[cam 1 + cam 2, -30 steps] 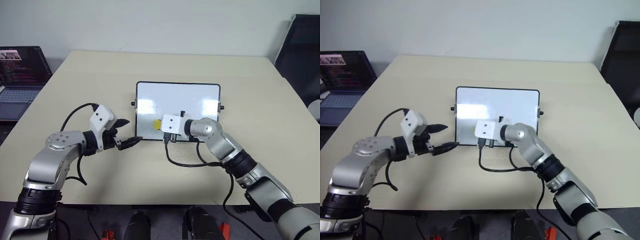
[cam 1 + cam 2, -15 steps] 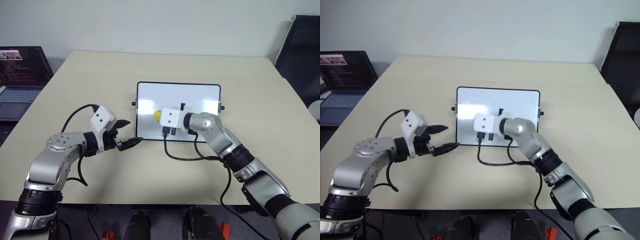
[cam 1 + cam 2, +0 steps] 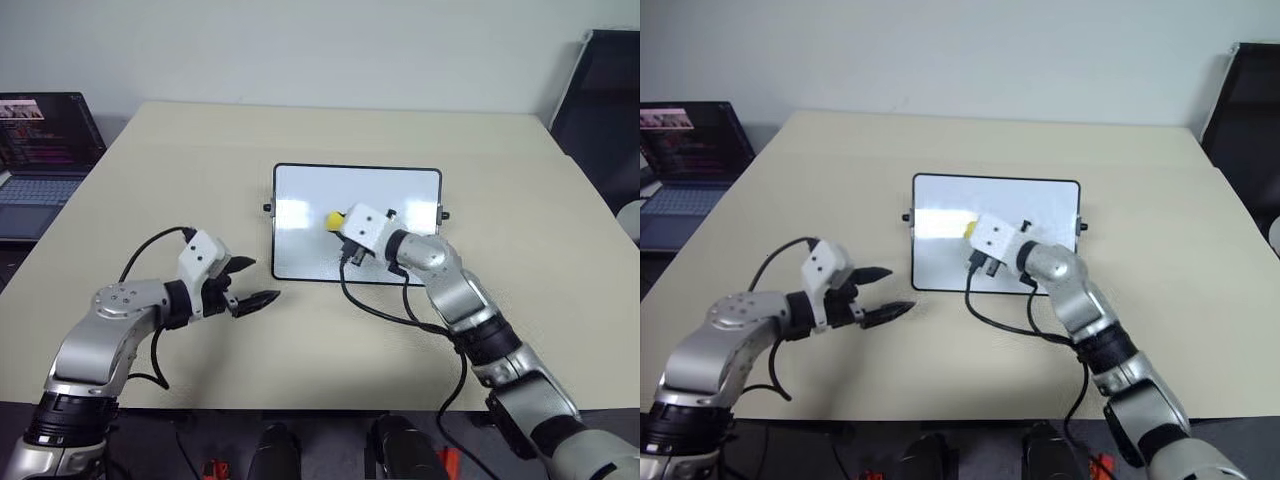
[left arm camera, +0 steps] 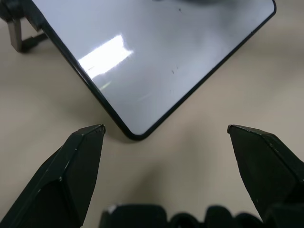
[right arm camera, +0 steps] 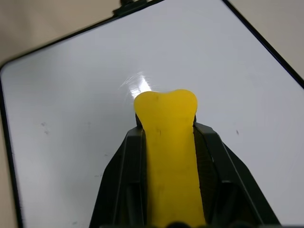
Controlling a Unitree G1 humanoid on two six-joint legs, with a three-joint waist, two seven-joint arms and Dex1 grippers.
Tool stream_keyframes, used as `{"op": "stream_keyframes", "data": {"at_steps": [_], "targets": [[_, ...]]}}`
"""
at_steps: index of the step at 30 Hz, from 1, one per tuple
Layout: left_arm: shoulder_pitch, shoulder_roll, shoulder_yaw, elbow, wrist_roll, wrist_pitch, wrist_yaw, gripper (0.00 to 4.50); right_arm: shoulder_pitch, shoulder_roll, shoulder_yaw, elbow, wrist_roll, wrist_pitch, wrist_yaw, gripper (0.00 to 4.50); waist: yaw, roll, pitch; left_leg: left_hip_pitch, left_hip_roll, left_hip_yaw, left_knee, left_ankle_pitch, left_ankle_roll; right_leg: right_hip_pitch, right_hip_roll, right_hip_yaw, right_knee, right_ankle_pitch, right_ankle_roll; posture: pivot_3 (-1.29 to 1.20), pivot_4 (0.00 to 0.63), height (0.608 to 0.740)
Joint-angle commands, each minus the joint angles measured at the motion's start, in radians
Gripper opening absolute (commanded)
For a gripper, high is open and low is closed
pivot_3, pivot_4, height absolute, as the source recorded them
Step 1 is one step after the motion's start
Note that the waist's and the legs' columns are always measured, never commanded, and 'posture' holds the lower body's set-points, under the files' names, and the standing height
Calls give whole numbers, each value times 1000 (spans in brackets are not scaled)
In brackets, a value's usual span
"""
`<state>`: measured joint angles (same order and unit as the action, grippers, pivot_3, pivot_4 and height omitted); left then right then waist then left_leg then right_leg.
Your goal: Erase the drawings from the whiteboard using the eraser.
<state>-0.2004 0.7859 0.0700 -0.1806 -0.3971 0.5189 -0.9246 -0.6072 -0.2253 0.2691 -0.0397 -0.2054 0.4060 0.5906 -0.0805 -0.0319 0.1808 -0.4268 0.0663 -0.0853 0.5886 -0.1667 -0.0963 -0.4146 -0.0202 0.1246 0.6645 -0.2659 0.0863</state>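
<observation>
With its two black fingers clamped tight on the yellow eraser, the right gripper carries the block's free end over the middle of the whiteboard, apparently lifting it away after wiping so it can be put down. The board stands tilted near the centre of the desk, where only a few faint drawings, small specks near its edges, seem left. The left gripper hovers empty and spread wide just off the board's near left corner, seemingly placed to steady the frame if needed.
</observation>
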Motion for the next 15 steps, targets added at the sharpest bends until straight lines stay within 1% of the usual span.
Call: {"op": "stream_keyframes", "data": {"at_steps": [1,3,5,7,11,15], "targets": [[-23,5,-9,-34,15,-62,-23,4500,90,-56,-140,-261,74,168,14,985,6,0,0,-2,0,-1,0,0,0,-1,0,-1,0,0,0,0,150,740],[-61,-12,-36,-19,32,-82,-25,4500,162,-87,-213,-380,106,261,7,985,15,0,0,-4,0,-1,0,0,0,-3,0,-1,-1,0,0,0,150,740],[-110,-30,-71,-20,30,-88,-48,4500,227,-91,-327,-520,162,361,-9,985,25,0,0,-5,0,-1,1,0,0,-3,0,-1,-1,0,0,0,150,740],[-153,-44,-105,-13,35,-99,-74,4500,280,-98,-388,-608,181,415,-33,985,26,1,0,-5,0,0,2,0,0,-4,0,0,-1,-4,2,0,150,740],[-244,-76,-177,41,55,-130,-133,4500,392,-82,-439,-697,198,506,-90,985,19,0,0,-4,-1,0,4,0,0,-3,0,1,-1,-4,-1,0,150,740],[-318,-112,-229,118,81,-173,-180,4500,473,-106,-418,-735,197,478,-122,985,17,1,0,-4,0,2,4,0,0,-4,0,2,-1,-4,-1,0,150,740]]}}
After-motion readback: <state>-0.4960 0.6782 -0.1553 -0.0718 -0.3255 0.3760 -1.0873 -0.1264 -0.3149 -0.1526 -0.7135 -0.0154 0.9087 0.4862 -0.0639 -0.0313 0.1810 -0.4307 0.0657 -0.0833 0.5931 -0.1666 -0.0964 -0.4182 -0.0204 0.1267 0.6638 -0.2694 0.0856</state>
